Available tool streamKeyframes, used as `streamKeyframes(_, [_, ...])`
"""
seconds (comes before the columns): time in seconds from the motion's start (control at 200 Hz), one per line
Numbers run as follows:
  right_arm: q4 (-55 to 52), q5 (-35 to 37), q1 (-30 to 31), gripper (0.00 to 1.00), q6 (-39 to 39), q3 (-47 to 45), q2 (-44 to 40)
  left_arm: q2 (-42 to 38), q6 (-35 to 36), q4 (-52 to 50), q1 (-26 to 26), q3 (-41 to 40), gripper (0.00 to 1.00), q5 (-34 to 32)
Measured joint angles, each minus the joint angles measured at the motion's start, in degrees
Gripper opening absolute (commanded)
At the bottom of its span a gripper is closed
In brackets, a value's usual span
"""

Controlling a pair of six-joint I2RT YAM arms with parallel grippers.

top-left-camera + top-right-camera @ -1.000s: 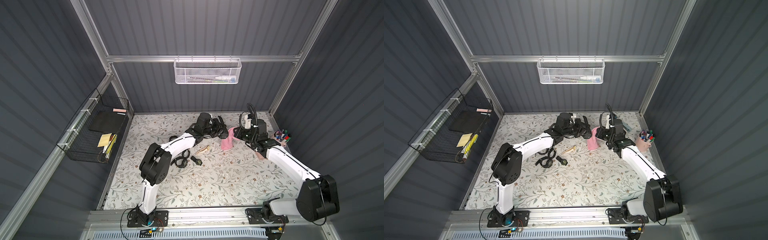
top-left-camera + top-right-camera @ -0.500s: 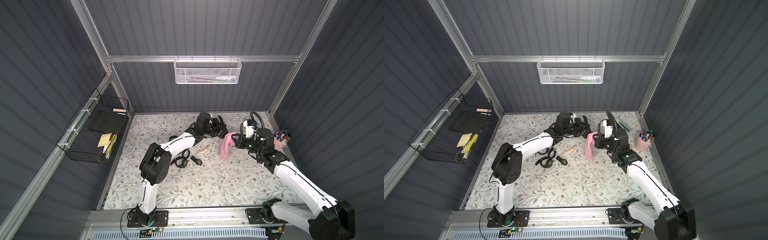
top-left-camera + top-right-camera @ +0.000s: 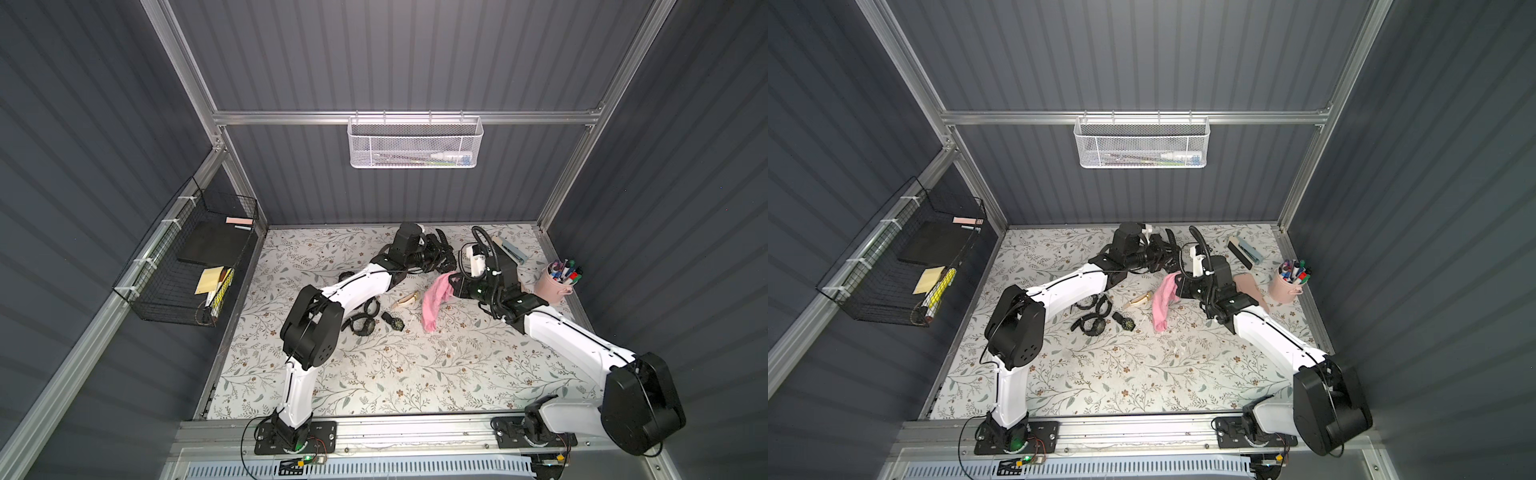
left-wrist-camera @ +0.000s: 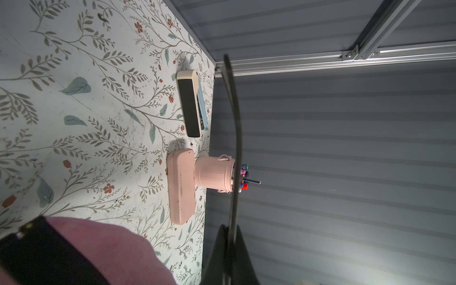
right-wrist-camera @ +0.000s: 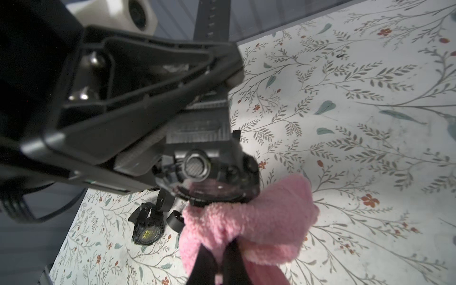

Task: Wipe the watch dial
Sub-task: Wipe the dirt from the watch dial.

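Watch is held up off the table near the back wall. Its black strap is pinched between the left jaws, which are closed tight on it, and its dial is turned toward the pink cloth. The right jaws are clamped on a fold of that cloth, and its bunched top touches the edge of the dial. In both top views the rest of the cloth hangs down toward the table. Several more black watches and a beige strap lie on the table beside the left arm. A pink pen cup stands near the table's right edge.
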Motion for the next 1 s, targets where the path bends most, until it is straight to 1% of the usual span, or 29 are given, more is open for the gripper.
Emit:
streamKeyframes(0.27, [-0.44,1.01,-5.11,0.00,2.19,2.82,1.46,0.00,0.00,0.02,0.11,0.00,0.00,-0.57])
streamKeyframes(0.415, [-2.27,1.33,-6.62,0.00,2.23,3.67,1.46,0.00,0.00,-0.07,0.09,0.00,0.00,-0.13])
streamKeyframes(0.48, [-3.08,0.33,-6.95,0.00,1.95,3.45,0.94,0.00,0.00,-0.11,0.09,0.00,0.00,0.22])
streamKeyframes(0.635, [-3.56,-4.92,-6.54,0.00,0.63,1.16,-2.21,0.00,0.00,-0.48,0.11,0.00,0.00,0.55])
streamKeyframes(0.765, [-3.89,-8.81,-4.26,0.00,-1.33,0.57,-3.78,0.00,0.02,-0.48,0.09,0.02,0.00,0.68])
streamKeyframes(0.89, [-4.00,-10.25,-1.70,0.00,-2.80,1.05,-3.76,0.00,0.02,-0.46,0.09,0.02,0.00,0.46])
streamKeyframes(1.001, [-3.98,-9.68,-1.31,0.00,-2.97,3.65,-1.46,0.00,0.02,-0.44,0.09,0.02,0.00,0.22])
